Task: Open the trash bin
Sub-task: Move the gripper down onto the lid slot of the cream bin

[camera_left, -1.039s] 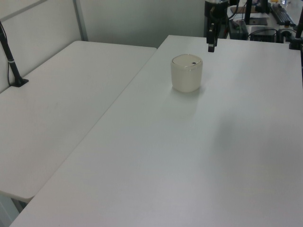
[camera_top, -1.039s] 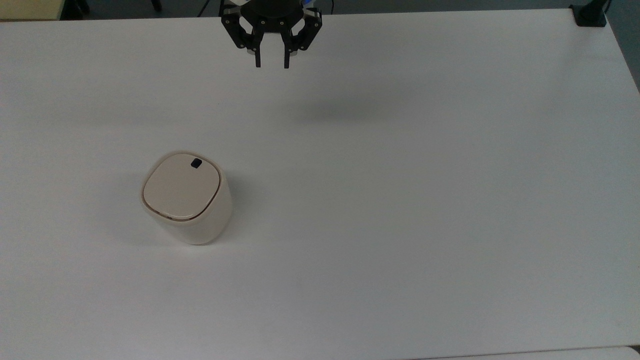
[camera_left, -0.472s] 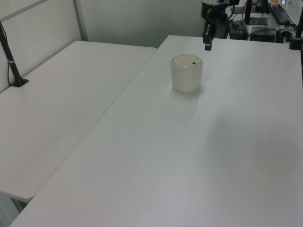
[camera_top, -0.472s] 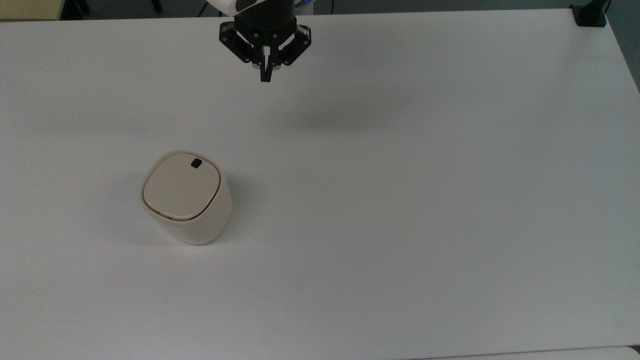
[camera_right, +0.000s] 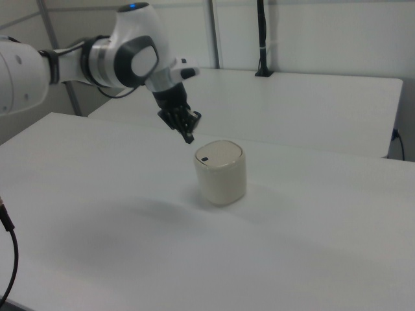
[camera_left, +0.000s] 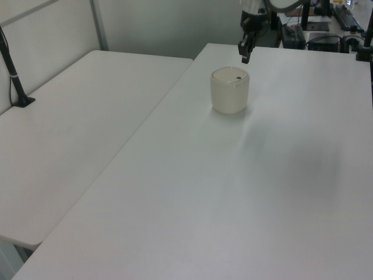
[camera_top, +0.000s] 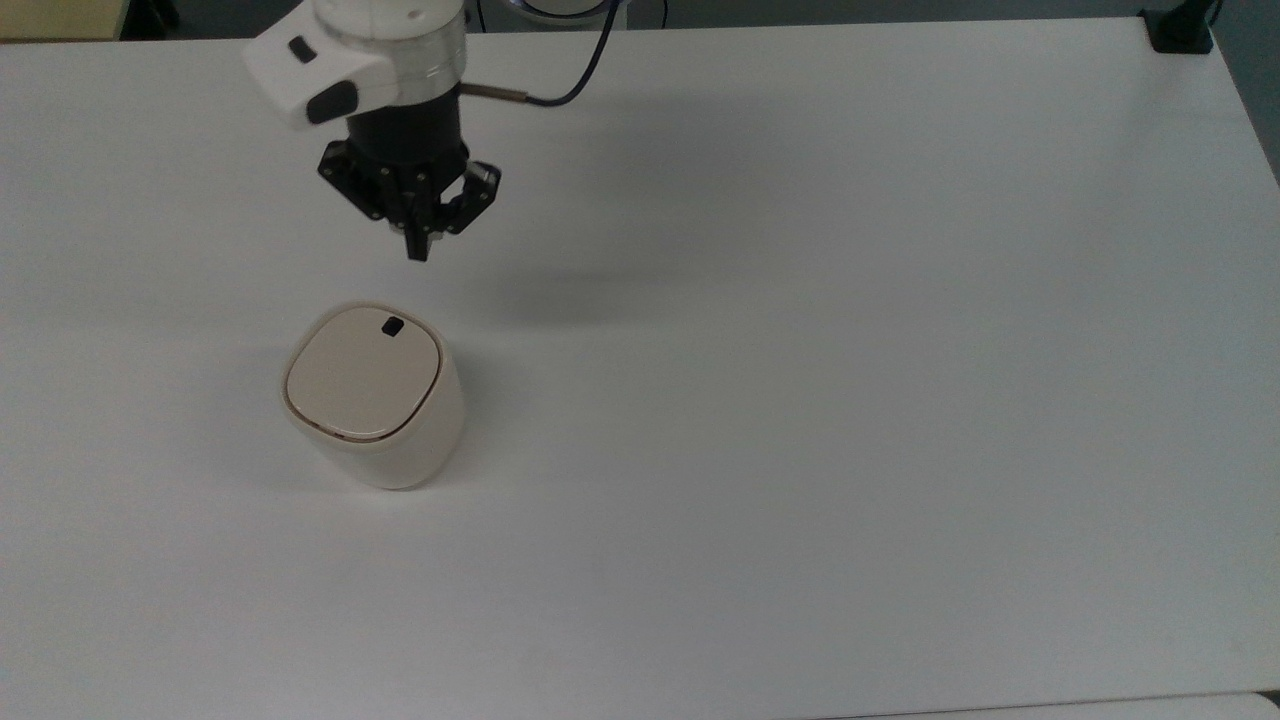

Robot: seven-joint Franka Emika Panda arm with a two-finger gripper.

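Note:
The trash bin [camera_top: 375, 395] is a small cream-beige tub with a flat lid that lies down flat, edged by a thin brown line. A small black button [camera_top: 392, 326] sits near the lid's far corner. The trash bin [camera_left: 229, 90] stands upright on the white table, and I also see the trash bin [camera_right: 220, 172] from the other side. My gripper [camera_top: 416, 251] hangs shut above the table, just beyond the bin's button side and higher than the lid, touching nothing. In the other views the gripper [camera_left: 245, 58] and gripper [camera_right: 189, 137] point down next to the bin.
The white table [camera_top: 800, 400] spreads wide around the bin. A second white table [camera_left: 76, 134] adjoins it in the left view's left. A black clamp post [camera_top: 1180, 25] stands at the top view's far right corner. The arm's cable [camera_top: 560, 90] trails behind the wrist.
The gripper went from open to shut, then travelled toward the top view's left and forward, ending close to the bin's button side. The bin has not moved and its lid stays down.

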